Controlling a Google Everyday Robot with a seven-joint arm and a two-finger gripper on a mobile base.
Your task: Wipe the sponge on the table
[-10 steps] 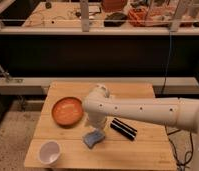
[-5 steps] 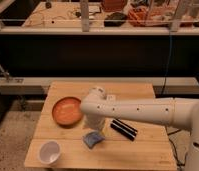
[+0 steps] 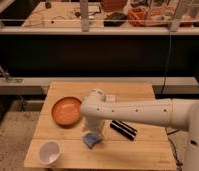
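The robot's gripper [image 3: 93,132] hangs at the end of the white arm [image 3: 138,111], pointing down over the near middle of the tabletop [image 3: 138,151], directly above the sponge [image 3: 91,142] and at or very near its top. We cannot tell whether the gripper is spread or pinching the sponge, since the wrist hides it. The blue-grey sponge lies on the planks under the gripper, left of centre. We see no streak or mark on the wood to show how much has been wiped, so this could be the gripper coming down on the sponge to wipe or a pause at the close of a pass. Just right of the sponge lies a black ridged block [image 3: 123,129]. Behind and to the left stands an orange bowl [image 3: 54,111], in which we make out nothing. Near the front left corner a white cup [image 3: 49,159] likewise shows nothing inside. A cluttered bench [image 3: 68,17] runs behind.
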